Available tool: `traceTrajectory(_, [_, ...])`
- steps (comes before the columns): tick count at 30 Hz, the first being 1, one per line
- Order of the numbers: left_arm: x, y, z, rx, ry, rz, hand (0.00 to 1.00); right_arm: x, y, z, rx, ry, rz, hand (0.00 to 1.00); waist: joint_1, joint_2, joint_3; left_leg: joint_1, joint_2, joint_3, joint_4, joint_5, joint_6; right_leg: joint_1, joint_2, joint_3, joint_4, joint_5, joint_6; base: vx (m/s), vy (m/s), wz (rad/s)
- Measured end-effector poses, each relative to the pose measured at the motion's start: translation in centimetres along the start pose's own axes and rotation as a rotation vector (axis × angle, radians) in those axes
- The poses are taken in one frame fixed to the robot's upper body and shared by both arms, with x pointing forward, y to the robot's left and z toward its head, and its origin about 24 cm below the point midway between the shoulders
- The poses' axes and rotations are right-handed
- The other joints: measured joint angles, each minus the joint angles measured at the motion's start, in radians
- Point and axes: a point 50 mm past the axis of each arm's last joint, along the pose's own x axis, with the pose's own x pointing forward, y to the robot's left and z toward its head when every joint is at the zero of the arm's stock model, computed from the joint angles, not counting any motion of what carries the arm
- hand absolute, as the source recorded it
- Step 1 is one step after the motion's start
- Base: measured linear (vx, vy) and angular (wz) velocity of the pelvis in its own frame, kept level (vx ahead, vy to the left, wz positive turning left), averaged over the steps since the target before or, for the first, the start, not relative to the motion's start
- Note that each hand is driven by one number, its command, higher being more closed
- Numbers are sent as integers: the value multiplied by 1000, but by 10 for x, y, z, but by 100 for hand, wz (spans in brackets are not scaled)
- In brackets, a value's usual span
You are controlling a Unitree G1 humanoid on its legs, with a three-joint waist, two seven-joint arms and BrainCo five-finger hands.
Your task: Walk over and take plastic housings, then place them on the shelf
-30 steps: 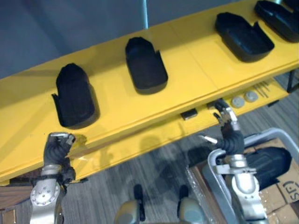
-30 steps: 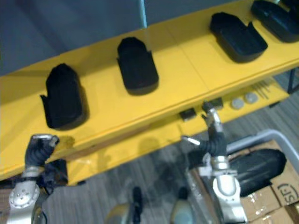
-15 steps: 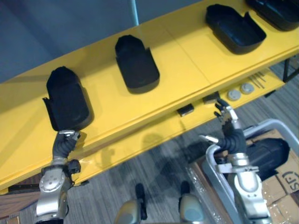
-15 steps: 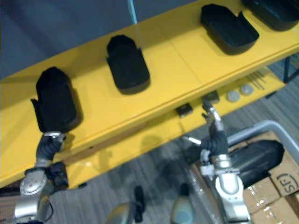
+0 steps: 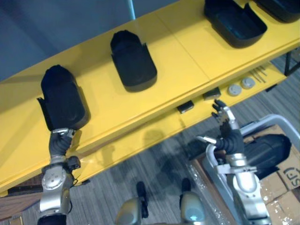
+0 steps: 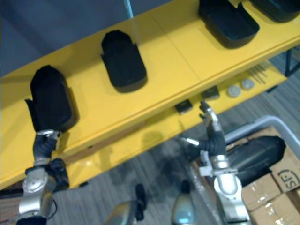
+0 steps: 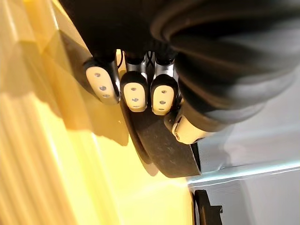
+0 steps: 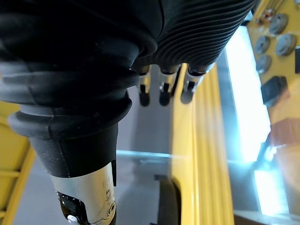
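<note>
Fingers of left hand (image 5: 58, 144) curled at leftmost housing (image 5: 62, 101); those of right hand (image 5: 228, 137) straight, apart

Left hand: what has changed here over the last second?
The left hand moved down to the near end of the leftmost housing, having been short of it. The right hand stays open by the shelf front edge. The other housings lie as before.
</note>
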Motion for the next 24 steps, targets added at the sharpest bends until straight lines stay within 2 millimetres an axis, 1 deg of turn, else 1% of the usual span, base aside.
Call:
traceTrajectory(4, [1,0,3,-16,-26,30,100,0,2,0,12,0,-5,0,0,-11,7,0,0,1,0,0,0,-1,0,1,2,0,0,0,0,0])
traceTrajectory(7, [1,0,2,-24,-27,55,100,0,2,0,15,0,-6,0,0,-11,7,0,0,1,0,0,0,-1,0,1,3,0,0,0,0,0])
traceTrajectory(12, [1,-6,1,-66,-41,66,100,0,4,-1,23,0,-3,0,0,-12,7,1,0,1,1,0,0,-5,0,2,12,-3,-2,0,0,0])
traceTrajectory(18, [8,-8,1,-79,-44,88,100,-1,7,-2,29,8,5,0,0,-12,7,1,1,2,2,0,-1,-7,1,4,15,-4,-3,0,0,0])
traceTrajectory(24, [8,-8,2,-81,-49,97,100,-1,8,-3,40,9,-2,0,0,-15,8,0,3,3,2,0,-1,-8,3,5,15,-4,-3,0,0,0])
